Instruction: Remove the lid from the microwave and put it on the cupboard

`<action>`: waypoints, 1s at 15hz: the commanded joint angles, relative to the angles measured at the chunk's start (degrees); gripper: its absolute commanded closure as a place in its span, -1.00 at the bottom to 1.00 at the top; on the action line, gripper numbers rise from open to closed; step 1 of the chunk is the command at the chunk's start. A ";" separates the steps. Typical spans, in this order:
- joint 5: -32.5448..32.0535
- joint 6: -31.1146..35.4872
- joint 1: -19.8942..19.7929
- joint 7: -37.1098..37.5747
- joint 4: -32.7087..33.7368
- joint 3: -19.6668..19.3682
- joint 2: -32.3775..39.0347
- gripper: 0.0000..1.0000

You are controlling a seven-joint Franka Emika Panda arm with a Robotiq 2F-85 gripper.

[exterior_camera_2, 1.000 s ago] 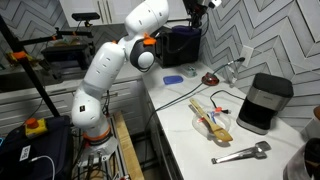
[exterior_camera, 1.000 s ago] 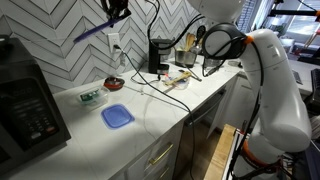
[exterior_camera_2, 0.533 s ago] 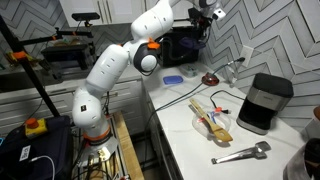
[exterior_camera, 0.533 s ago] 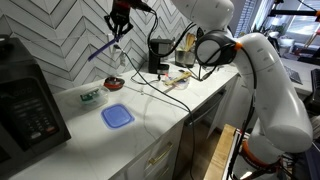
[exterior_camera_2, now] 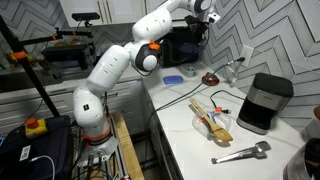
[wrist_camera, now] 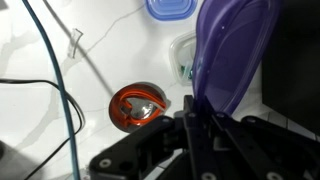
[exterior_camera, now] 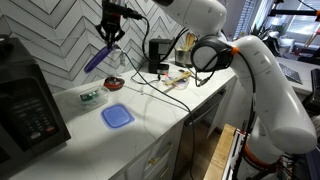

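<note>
Jaws are clamped shut on the rim of the lid [wrist_camera: 235, 55]. The gap is only as wide as the plastic edge, nothing else in them. In wrist view the lid sticks straight out of the jaws. In an exterior view it hangs [exterior_camera: 97, 58] below them, tilted and nearly edge-on, up in the air in front of the zigzag tile wall [exterior_camera: 60, 35]. Not touching the worktop [exterior_camera: 150, 105] or anything else afaict.

Lid is translucent purple-blue, rounded, slightly domed, light comes thru it. It's over the bit of worktop w/ the small red dish [wrist_camera: 138, 105], well apart from the microwave [exterior_camera: 25, 100] at the far end of the cupboard [exterior_camera: 160, 155]. A flat light-blue square lid [exterior_camera: 117, 116] lies on the worktop near the dish.

Hard to see: jaw tips are dark + blurry in wrist view, so exact contact spot idk. Lid's top is cut off by the frame edge there, and its right side melts into smth dark. From the side w/ the coffee machine [exterior_camera_2: 265, 100] I can only faintly pick the lid out against the dark microwave. Microwave itself is cut off at the pic edge in the other exterior view.
</note>
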 commanded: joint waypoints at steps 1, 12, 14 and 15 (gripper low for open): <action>-4.65 5.14 6.63 -2.57 2.50 -1.26 5.05 0.96; -17.87 17.80 17.65 1.29 0.16 -8.20 7.91 0.96; -18.50 16.00 17.89 -0.39 1.38 -8.24 8.80 0.96; -18.39 15.34 17.85 -1.39 1.42 -8.00 8.91 0.96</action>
